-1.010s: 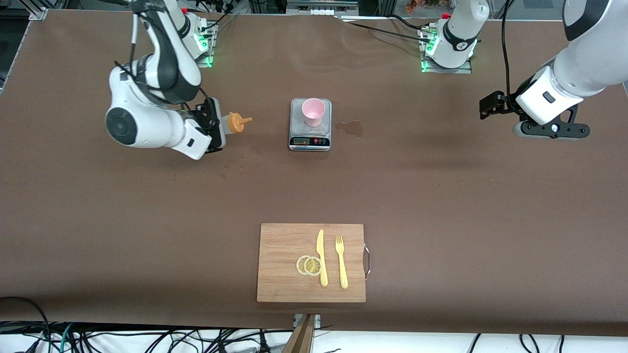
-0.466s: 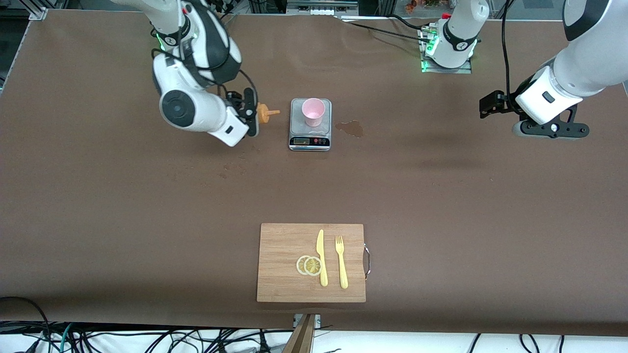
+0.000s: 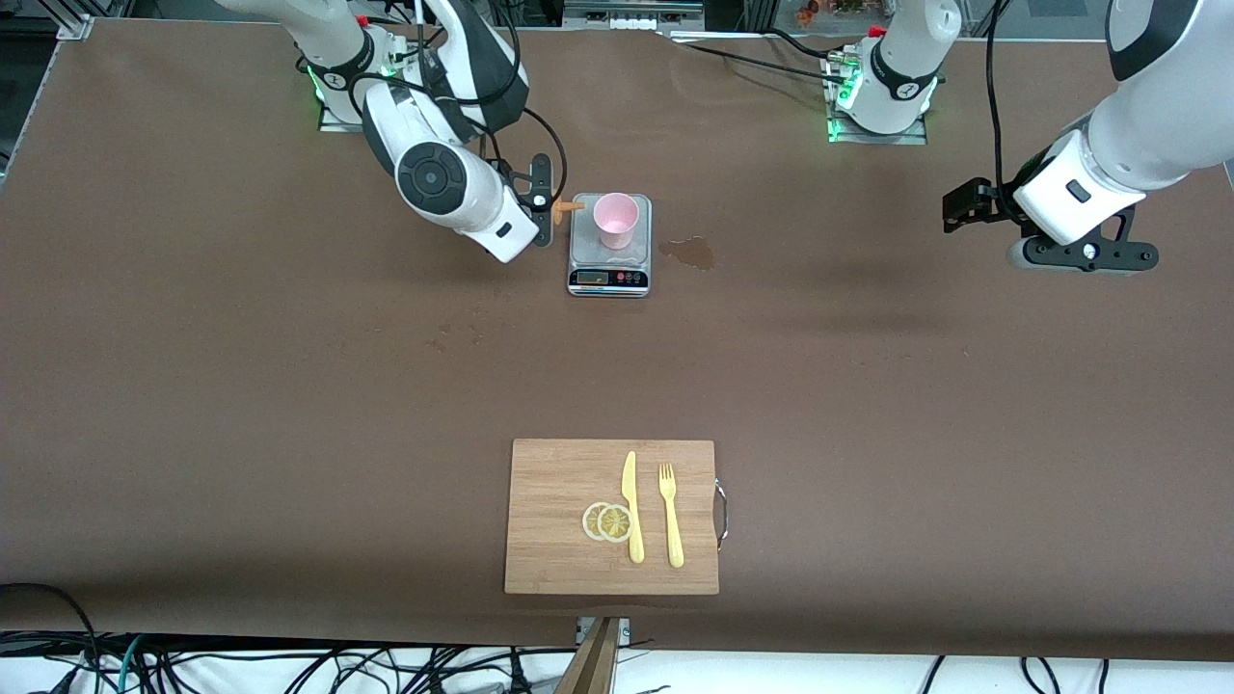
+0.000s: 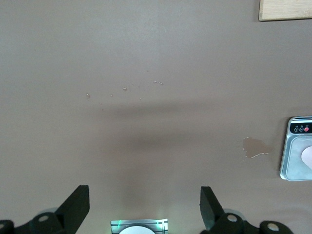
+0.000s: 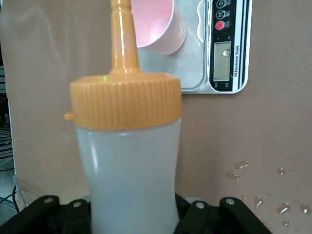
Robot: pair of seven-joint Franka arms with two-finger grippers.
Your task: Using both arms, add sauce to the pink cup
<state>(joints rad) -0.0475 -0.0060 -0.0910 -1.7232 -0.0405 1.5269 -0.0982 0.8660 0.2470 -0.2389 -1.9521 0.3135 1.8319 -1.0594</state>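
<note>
My right gripper (image 3: pixel 543 207) is shut on the sauce (image 5: pixel 129 165), a whitish squeeze bottle with an orange cap (image 5: pixel 126 100). The bottle is tipped sideways in the air. Its orange nozzle (image 3: pixel 571 204) points at the pink cup (image 3: pixel 615 220) and reaches up to the rim. The pink cup (image 5: pixel 158 27) stands upright on a grey kitchen scale (image 3: pixel 609 246). My left gripper (image 3: pixel 1080 257) waits high over the left arm's end of the table. In the left wrist view that gripper (image 4: pixel 144 207) is open with only bare table between its fingers.
A wet stain (image 3: pixel 686 252) lies beside the scale toward the left arm's end. Water drops (image 5: pixel 273 200) dot the table by the scale. A wooden cutting board (image 3: pixel 549 520), nearer the front camera, carries a yellow knife, a fork and lemon slices.
My right arm has carried the tipped bottle a short way across to the scale, bringing the nozzle to the cup. The left arm has not moved.
</note>
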